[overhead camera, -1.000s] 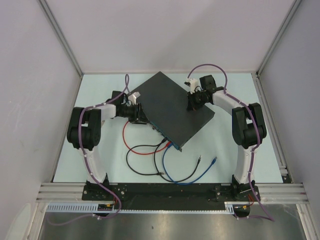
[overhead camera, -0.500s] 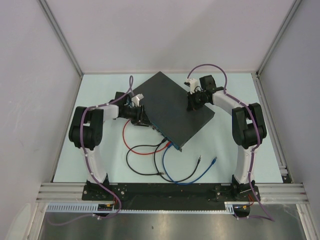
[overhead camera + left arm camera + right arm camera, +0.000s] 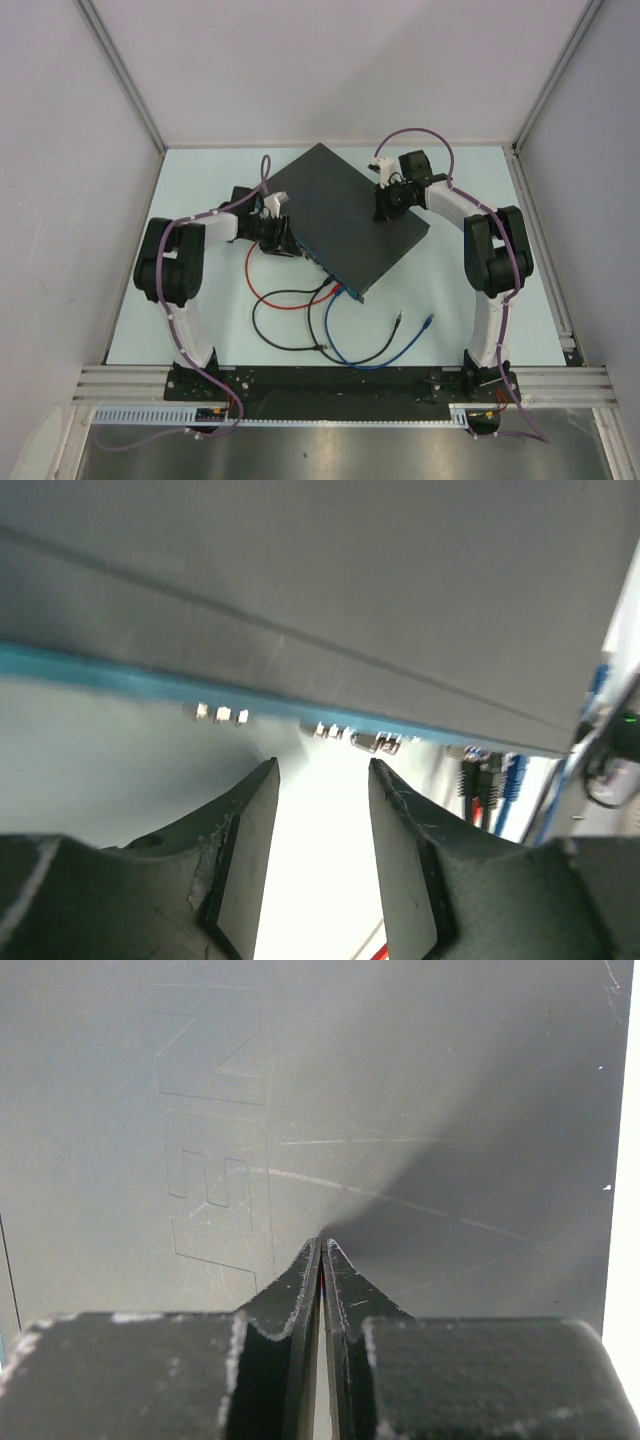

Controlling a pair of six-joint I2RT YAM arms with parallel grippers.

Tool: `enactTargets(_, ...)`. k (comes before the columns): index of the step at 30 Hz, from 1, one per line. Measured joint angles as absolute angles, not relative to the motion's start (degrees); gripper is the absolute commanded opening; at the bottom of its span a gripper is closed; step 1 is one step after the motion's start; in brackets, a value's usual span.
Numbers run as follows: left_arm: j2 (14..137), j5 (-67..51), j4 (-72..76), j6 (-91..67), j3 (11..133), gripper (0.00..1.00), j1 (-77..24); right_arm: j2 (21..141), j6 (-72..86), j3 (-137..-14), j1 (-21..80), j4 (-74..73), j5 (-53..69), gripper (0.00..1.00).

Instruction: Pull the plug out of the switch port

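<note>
The left gripper (image 3: 322,780) is spread with nothing between its fingers, just short of the switch's (image 3: 330,590) teal edge (small sockets (image 3: 221,713) straight ahead). Black, red and blue plugs (image 3: 487,780) sit in ports off to its right. The right gripper (image 3: 322,1250), pressed together, points down at the switch's grey top.

Place: a robotics lab test cell.
Enclosure: plain white panels (image 3: 330,70) in aluminium posts (image 3: 120,70) closed the frame's top and sides.
Table: pale table (image 3: 200,170); left arm (image 3: 178,270) and right arm (image 3: 495,255) were bolted along its bottom edge.
</note>
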State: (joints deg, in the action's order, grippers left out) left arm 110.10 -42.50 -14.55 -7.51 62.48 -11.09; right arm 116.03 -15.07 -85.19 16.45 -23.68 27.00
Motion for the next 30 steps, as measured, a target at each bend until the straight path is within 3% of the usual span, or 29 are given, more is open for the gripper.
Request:
enactTargets(11, 102.2, -37.3, -14.5, -3.7, 55.3, 0.54, -10.9, 116.0, -15.1, -85.2, 16.4, -23.6, 27.0, 0.09)
enactTargets(30, 111.5, -51.5, -10.8, -9.2, 61.0, 0.51, -10.7, 115.8, -15.2, -85.1, 16.9, -23.7, 25.8, 0.09)
